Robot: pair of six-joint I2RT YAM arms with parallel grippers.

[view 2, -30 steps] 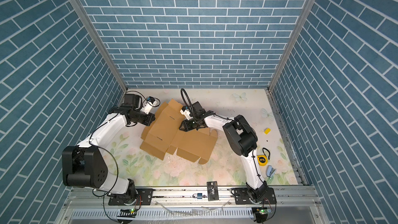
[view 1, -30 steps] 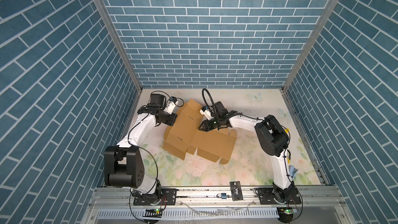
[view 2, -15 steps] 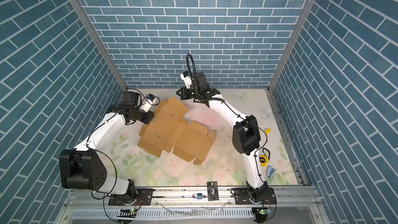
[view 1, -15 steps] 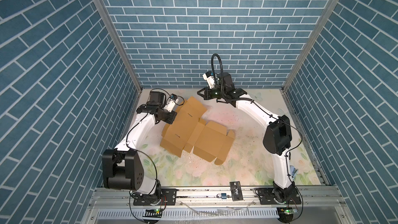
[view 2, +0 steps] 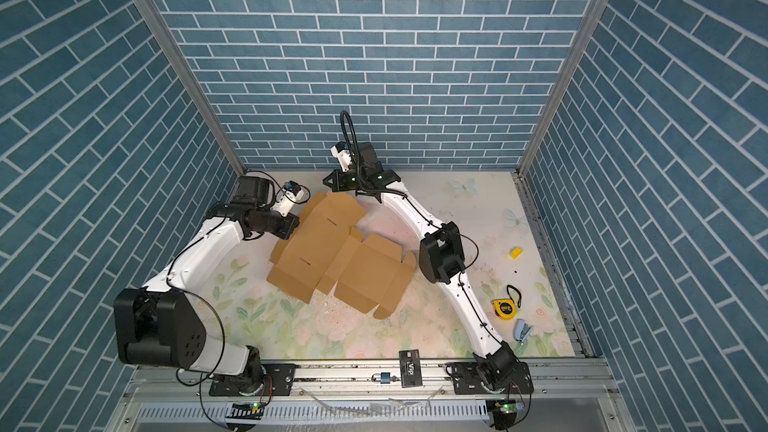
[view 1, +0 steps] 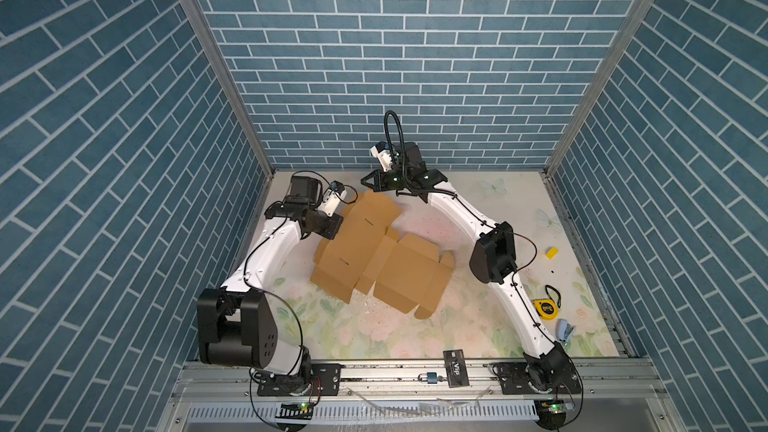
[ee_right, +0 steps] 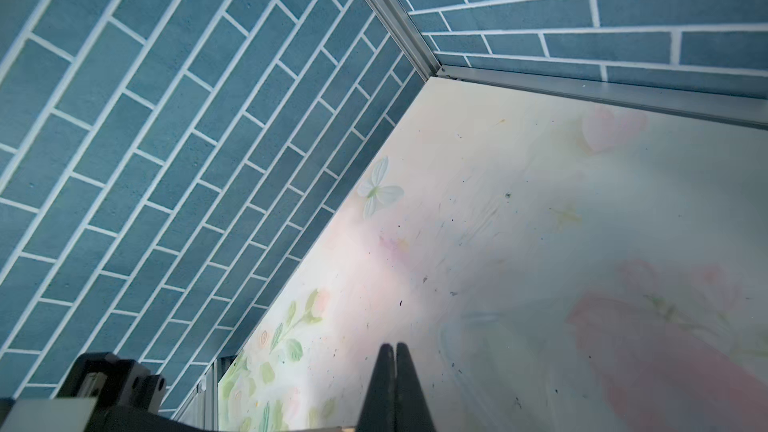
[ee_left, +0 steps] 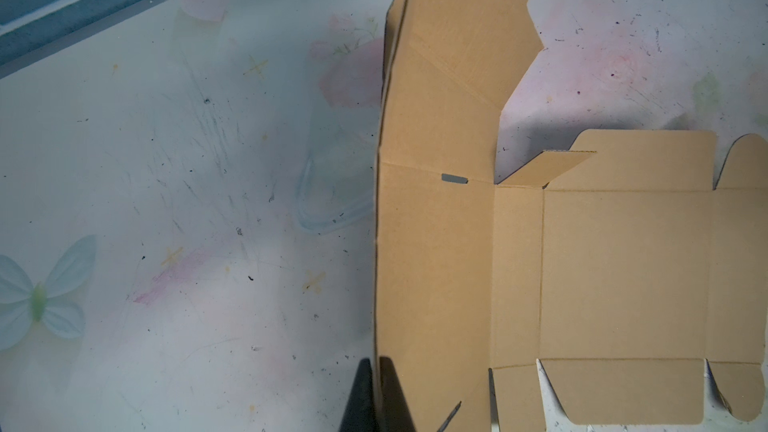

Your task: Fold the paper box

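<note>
— Where's the paper box [view 1: 399, 268]?
— Spread open on the table [view 1: 374, 334], its edge panel pinched in my left end effector [ee_left: 376, 392], the rest stretching away from it.
— And the right end effector [ee_right: 395, 384]?
— Closed on nothing, the box's far corner just beside it, back wall [view 1: 415, 76] behind.

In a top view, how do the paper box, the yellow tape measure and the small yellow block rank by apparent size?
1. paper box, by far the largest.
2. yellow tape measure.
3. small yellow block, clearly smaller.
</note>
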